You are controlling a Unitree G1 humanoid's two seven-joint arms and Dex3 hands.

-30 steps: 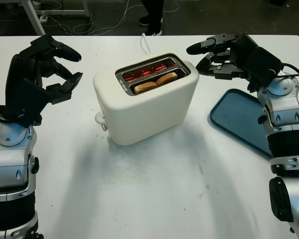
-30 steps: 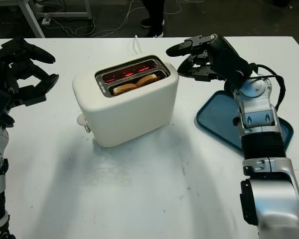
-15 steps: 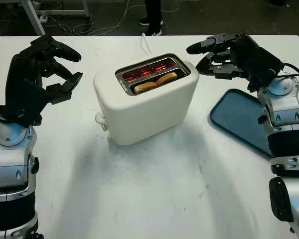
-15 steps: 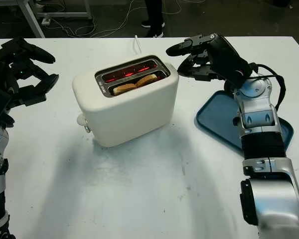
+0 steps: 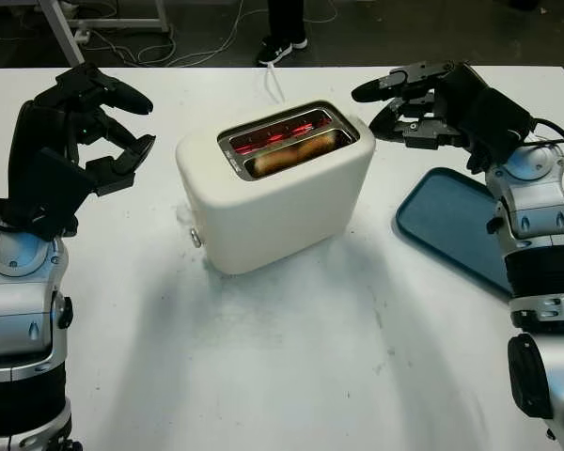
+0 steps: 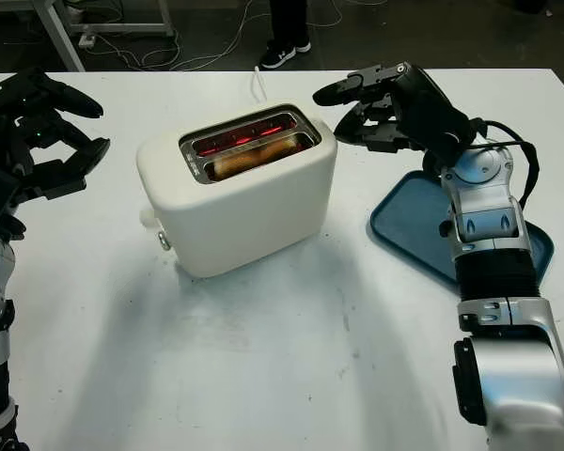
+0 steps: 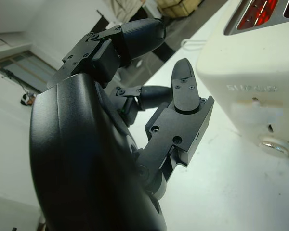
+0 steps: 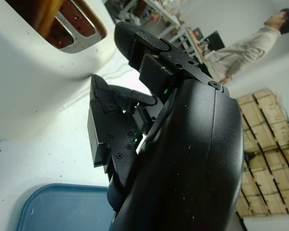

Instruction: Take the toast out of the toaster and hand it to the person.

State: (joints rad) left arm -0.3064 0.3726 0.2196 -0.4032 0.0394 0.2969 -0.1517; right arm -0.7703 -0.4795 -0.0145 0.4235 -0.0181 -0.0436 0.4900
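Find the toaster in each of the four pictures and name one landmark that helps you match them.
Left eye view: toaster centre, between the two hands.
Right eye view: toaster left of centre.
Left wrist view: its cream side wall beyond the left hand.
Right wrist view: its slotted top and cream wall beside the right hand.
Shared landmark: the glowing red slot.

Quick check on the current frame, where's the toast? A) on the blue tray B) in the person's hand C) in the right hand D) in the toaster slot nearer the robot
D: the toast sits in the nearer slot of the toaster, while the right hand is open just beside the toaster's right end, the left hand is nearly closed off its left side, and the blue tray holds nothing.
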